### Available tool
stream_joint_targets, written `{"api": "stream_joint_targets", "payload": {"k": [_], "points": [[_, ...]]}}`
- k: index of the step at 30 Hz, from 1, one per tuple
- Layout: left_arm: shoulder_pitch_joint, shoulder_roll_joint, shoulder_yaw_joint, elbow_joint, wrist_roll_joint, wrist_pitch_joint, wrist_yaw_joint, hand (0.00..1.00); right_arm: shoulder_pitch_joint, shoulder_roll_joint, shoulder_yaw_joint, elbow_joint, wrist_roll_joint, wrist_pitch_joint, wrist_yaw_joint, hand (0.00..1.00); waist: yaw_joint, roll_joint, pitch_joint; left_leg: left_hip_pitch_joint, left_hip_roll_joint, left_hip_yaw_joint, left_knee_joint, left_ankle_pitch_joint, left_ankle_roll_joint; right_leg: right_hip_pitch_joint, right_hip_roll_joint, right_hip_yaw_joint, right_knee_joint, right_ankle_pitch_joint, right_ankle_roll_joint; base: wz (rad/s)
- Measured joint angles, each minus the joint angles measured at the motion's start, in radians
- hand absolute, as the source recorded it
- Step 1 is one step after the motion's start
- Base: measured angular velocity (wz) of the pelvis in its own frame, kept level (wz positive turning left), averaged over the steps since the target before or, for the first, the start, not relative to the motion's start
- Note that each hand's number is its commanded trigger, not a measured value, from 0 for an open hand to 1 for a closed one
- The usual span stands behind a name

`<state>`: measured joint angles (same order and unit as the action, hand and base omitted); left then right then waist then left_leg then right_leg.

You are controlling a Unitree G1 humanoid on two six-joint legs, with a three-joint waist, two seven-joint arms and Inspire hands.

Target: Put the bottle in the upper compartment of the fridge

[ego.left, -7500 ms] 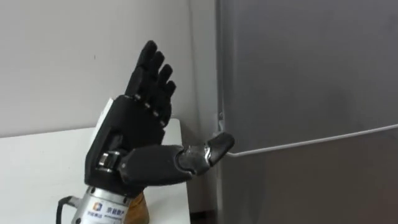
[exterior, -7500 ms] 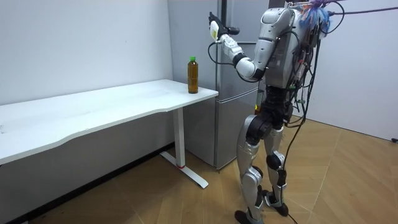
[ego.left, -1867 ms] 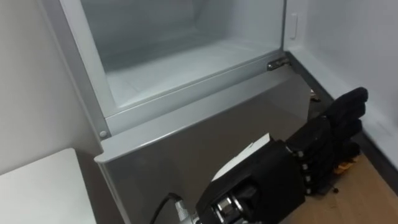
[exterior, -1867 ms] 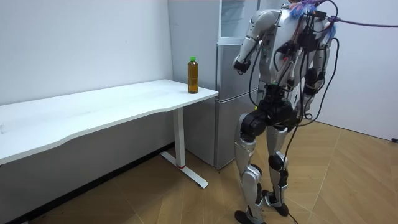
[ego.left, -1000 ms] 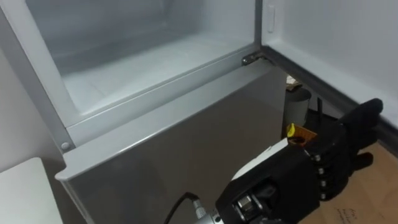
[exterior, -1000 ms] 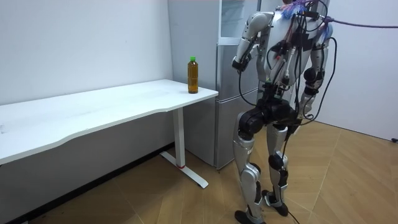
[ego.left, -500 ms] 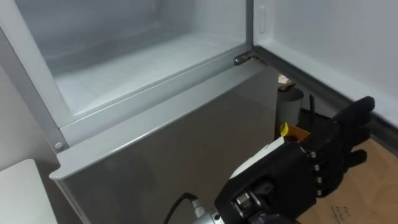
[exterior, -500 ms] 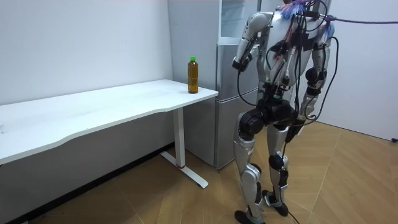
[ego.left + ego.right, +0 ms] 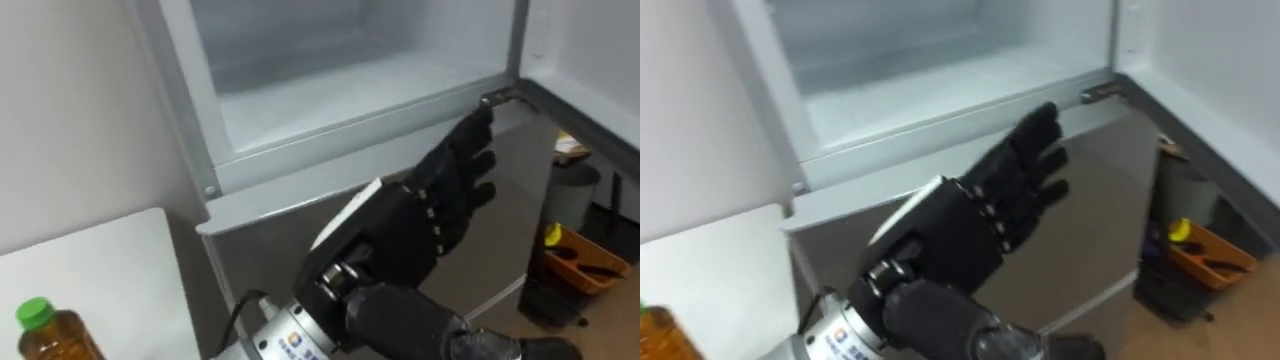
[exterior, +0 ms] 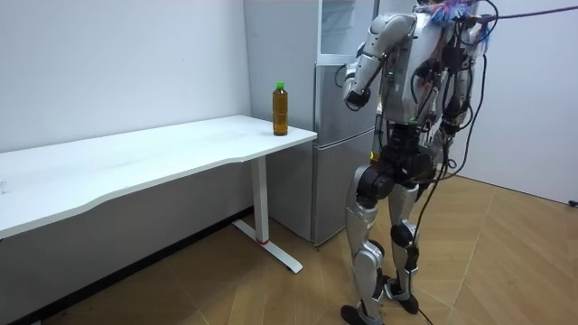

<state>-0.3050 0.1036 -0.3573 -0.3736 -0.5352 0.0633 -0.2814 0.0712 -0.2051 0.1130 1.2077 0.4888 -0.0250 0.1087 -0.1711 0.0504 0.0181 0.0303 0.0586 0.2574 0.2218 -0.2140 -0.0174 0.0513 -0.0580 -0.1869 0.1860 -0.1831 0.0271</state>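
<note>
The bottle (image 9: 45,335) is located upright on the bench (image 9: 110,270), near the corner beside the fridge (image 9: 260,250). The left hand (image 9: 420,225) is raised before the fridge's closed lower door, clear of the bottle, with fingers extended and nothing grasped. The upper compartment (image 9: 340,80) is open, its door (image 9: 590,50) swung to the right.
</note>
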Motion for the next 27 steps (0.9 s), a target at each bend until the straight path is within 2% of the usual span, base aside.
{"api": "stream_joint_targets", "payload": {"k": [1,2,4,5,7,8,9,11,12,14,16,18,20,21,25,27], "points": [[0.007,0.010,0.021,-0.023,0.004,-0.004,0.012,0.00,0.005,0.005,0.003,-0.001,-0.011,-0.003,0.000,0.00,0.017,-0.009,-0.0035,0.001,0.000,-0.012,0.000,0.000,-0.001,0.005,0.000,-0.012,0.001,0.000,0.000,0.25],[0.023,0.026,0.046,-0.042,0.022,-0.025,0.031,0.00,0.005,0.010,0.003,-0.001,-0.030,-0.007,0.000,0.00,0.031,-0.015,-0.0043,0.006,0.000,-0.022,0.000,0.001,-0.001,0.017,0.000,-0.023,-0.001,0.000,0.000,0.24],[0.061,0.044,0.091,-0.071,0.071,-0.041,0.057,0.00,0.007,0.013,0.002,0.000,-0.047,-0.010,0.002,0.00,0.058,-0.015,-0.0101,0.016,0.000,-0.026,0.000,0.001,-0.001,0.032,0.000,-0.038,-0.002,0.000,0.000,0.17],[0.082,0.061,0.125,-0.081,0.085,-0.049,0.069,0.00,0.011,0.014,0.002,0.000,-0.064,-0.014,0.004,0.00,0.072,-0.018,-0.0106,0.019,0.000,-0.035,0.003,0.001,-0.001,0.039,-0.001,-0.045,-0.002,0.000,0.000,0.19],[0.108,0.073,0.184,-0.085,0.098,-0.070,0.085,0.00,0.022,0.019,0.003,-0.001,-0.071,-0.028,0.004,0.00,0.095,-0.020,-0.0098,0.020,-0.002,-0.050,0.005,0.001,-0.001,0.051,-0.003,-0.065,-0.002,0.000,0.000,0.25],[0.142,0.079,0.226,-0.099,0.098,-0.084,0.108,0.00,0.028,0.022,0.003,-0.002,-0.066,-0.037,0.006,0.00,0.114,-0.019,-0.0107,0.020,-0.002,-0.053,0.008,0.001,-0.001,0.053,-0.003,-0.067,-0.002,0.000,0.000,0.15],[0.162,0.079,0.247,-0.109,0.099,-0.092,0.121,0.00,0.028,0.024,0.002,-0.001,-0.065,-0.042,0.007,0.00,0.123,-0.019,-0.0111,0.018,-0.002,-0.056,0.010,0.001,-0.001,0.053,-0.003,-0.070,-0.003,0.000,0.000,0.11],[0.223,0.082,0.334,-0.147,0.117,-0.114,0.152,0.00,0.037,0.034,-0.013,0.003,-0.070,-0.050,0.016,0.00,0.145,-0.018,-0.0116,0.004,-0.005,-0.079,0.017,0.001,-0.001,0.055,-0.007,-0.097,-0.002,-0.001,0.001,0.29],[0.230,0.084,0.358,-0.152,0.118,-0.118,0.158,0.00,0.042,0.037,-0.020,0.003,-0.070,-0.050,0.016,0.00,0.151,-0.019,-0.0118,0.000,-0.006,-0.084,0.019,0.001,-0.001,0.055,-0.008,-0.105,-0.002,-0.002,0.002,0.36],[0.249,0.086,0.450,-0.160,0.141,-0.144,0.212,0.00,0.059,0.039,-0.038,0.003,-0.067,-0.051,0.020,0.00,0.171,-0.017,-0.0133,0.000,-0.016,-0.105,0.021,0.003,0.002,0.062,-0.014,-0.123,-0.009,-0.006,0.007,0.26],[0.269,0.086,0.515,-0.180,0.186,-0.163,0.254,0.00,0.072,0.040,-0.063,0.004,-0.071,-0.053,0.028,0.00,0.192,-0.015,-0.0189,0.004,-0.022,-0.106,0.021,0.003,0.003,0.072,-0.016,-0.124,-0.022,-0.010,0.006,0.05],[0.287,0.086,0.581,-0.196,0.216,-0.197,0.288,0.00,0.086,0.041,-0.072,0.003,-0.076,-0.066,0.039,0.00,0.209,-0.014,-0.0191,0.016,-0.024,-0.106,0.019,0.003,0.003,0.084,-0.018,-0.124,-0.018,-0.015,0.006,0.02],[0.336,0.084,0.642,-0.216,0.227,-0.260,0.362,0.00,0.090,0.040,-0.079,0.005,-0.101,-0.080,0.042,0.00,0.212,-0.011,-0.0203,0.029,-0.025,-0.109,0.018,0.003,0.003,0.096,-0.019,-0.125,-0.018,-0.019,0.007,0.04],[0.350,0.083,0.655,-0.216,0.234,-0.272,0.378,0.00,0.089,0.040,-0.080,0.008,-0.102,-0.086,0.043,0.00,0.214,-0.009,-0.0204,0.031,-0.025,-0.112,0.018,0.003,0.003,0.099,-0.019,-0.126,-0.018,-0.020,0.007,0.08],[0.442,0.062,0.716,-0.201,0.233,-0.279,0.459,0.00,0.092,0.041,-0.111,0.031,-0.104,-0.092,0.044,0.00,0.221,-0.002,-0.0186,0.032,-0.032,-0.130,0.022,0.003,0.003,0.112,-0.024,-0.144,-0.014,-0.029,0.010,0.15],[0.473,0.059,0.735,-0.183,0.222,-0.280,0.495,0.00,0.108,0.042,-0.126,0.029,-0.099,-0.092,0.044,0.00,0.227,0.003,-0.0209,0.031,-0.035,-0.138,0.023,0.003,0.003,0.114,-0.028,-0.153,-0.013,-0.035,0.011,0.11]]}}
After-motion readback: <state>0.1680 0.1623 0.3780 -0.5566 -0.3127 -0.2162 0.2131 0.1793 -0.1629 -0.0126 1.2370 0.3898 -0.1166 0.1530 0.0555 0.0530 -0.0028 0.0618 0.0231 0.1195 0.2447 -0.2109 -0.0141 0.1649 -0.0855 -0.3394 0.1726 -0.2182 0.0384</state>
